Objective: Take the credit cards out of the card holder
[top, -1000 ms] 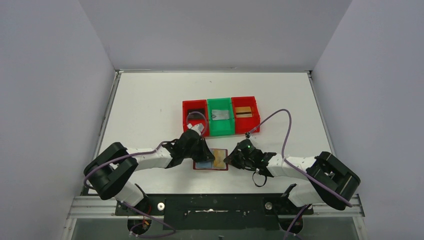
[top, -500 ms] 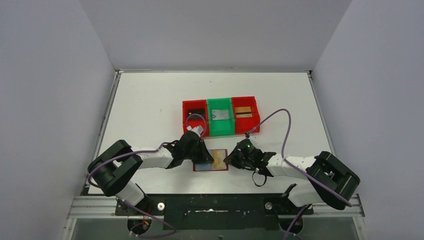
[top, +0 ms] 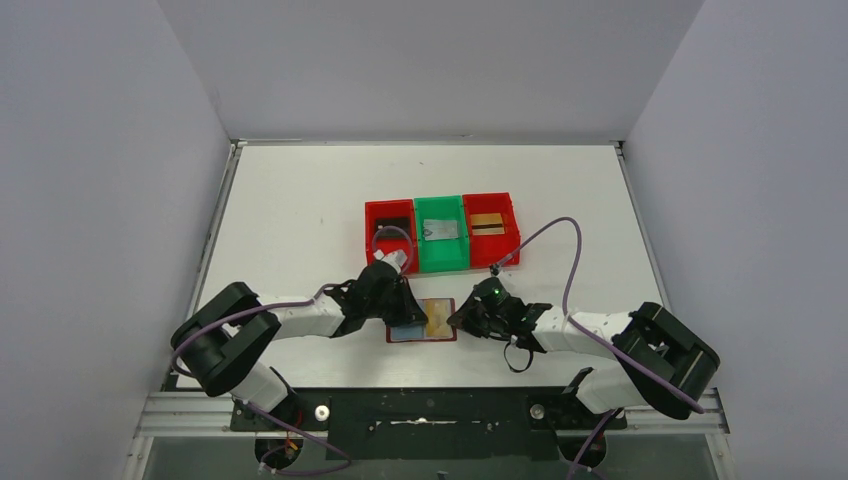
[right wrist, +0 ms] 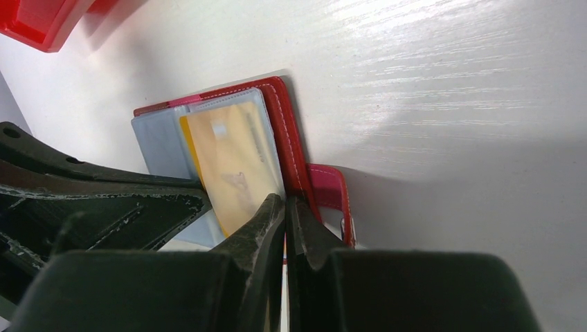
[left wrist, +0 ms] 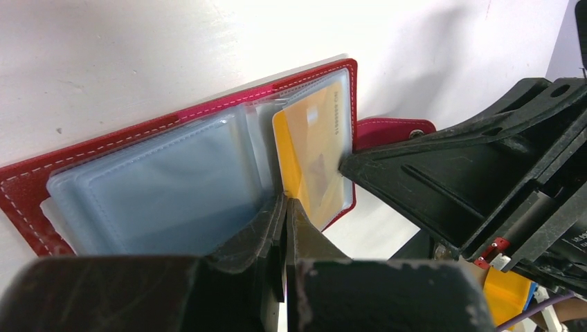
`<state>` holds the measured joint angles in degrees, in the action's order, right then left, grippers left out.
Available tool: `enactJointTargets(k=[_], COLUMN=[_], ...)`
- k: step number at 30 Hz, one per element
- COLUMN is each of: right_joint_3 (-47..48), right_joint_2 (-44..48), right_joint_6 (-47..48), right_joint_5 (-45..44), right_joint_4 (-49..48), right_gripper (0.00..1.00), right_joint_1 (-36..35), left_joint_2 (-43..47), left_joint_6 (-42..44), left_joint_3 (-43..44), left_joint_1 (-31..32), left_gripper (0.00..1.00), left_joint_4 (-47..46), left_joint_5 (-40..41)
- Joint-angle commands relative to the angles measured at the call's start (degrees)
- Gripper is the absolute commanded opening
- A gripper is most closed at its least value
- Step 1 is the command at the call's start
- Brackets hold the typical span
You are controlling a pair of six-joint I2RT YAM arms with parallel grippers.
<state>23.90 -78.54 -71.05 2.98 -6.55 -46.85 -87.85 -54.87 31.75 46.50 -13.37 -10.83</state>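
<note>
White desk (top: 300, 200) carrying a row of three bins (top: 441, 262), red, green, red, at mid-frame of the overhead view, with the dark red card holder (top: 421, 322) below them at lower centre, open and flat, pale sleeves (left wrist: 166, 180) upward. Both pairs pressed together: left fingers (left wrist: 266, 228) at the card's left edge, right fingers (right wrist: 266, 221) at the holder's right border beside the snap tab (right wrist: 332, 200). One gold-yellow credit card (left wrist: 315, 155) sits in the right-hand sleeve, between the tips.
</note>
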Motion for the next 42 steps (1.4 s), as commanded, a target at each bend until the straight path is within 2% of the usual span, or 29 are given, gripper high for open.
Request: enactJointTargets(k=[1, 42], right_joint_3=[-0.6, -0.1], right_joint_2=[-3.7, -4.1], right_joint_6=[0.5, -0.1], right_joint_5=[-3.2, -3.2], right_joint_4=[4.6, 4.3], right_gripper=[0.00, 0.00], right_joint_1=[-0.3, -0.4], left_joint_2=[2.7, 8.1], left_joint_6=[-0.2, -1.1], left_joint_3=[2.7, -3.2], left_joint_1=[0.6, -1.3], left_gripper=[0.00, 0.00], left_joint_4=[-4.5, -0.7], left_joint_5=[-6.4, -2.5])
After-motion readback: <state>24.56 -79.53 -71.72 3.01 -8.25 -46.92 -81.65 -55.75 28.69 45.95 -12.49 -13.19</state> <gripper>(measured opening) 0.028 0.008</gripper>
